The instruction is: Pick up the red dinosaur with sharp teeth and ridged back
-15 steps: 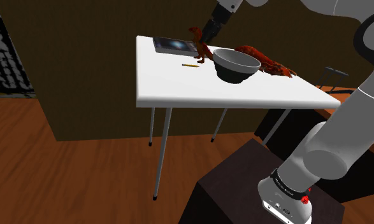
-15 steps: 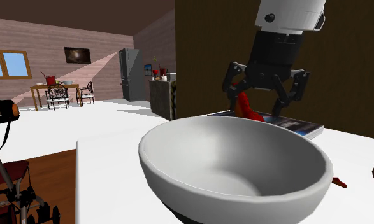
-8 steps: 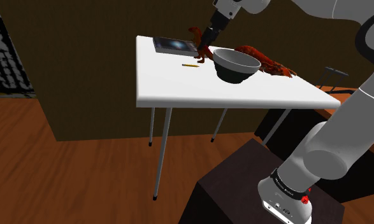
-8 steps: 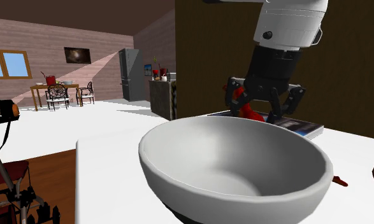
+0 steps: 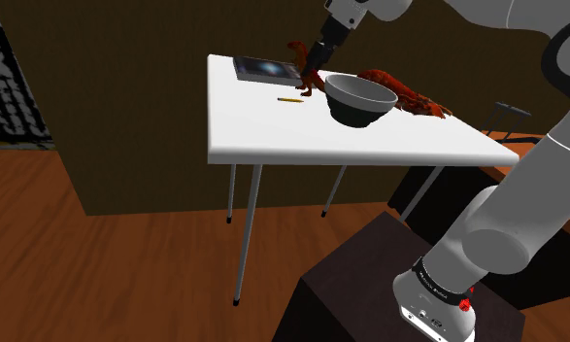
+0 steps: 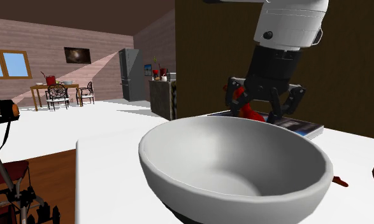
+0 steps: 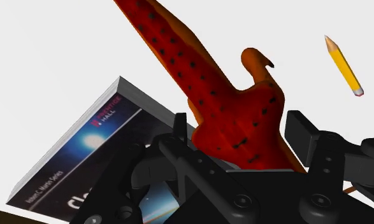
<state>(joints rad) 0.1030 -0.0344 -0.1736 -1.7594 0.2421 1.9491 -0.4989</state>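
Note:
The red dinosaur, dotted with black spots, stands on the white table beside a book. My black gripper is shut on its body, one finger on each flank. In the shoulder view the gripper comes down on the dinosaur at the table's far edge. In the second exterior view the red dinosaur shows between the fingers of the gripper, behind the bowl.
A large grey bowl sits close to the gripper on the shoulder view's right. Behind it lies another red-brown creature. A book and a yellow pencil lie near the dinosaur.
The gripper came down over the dinosaur and its fingers closed on the body. Nothing has moved in the last half second.

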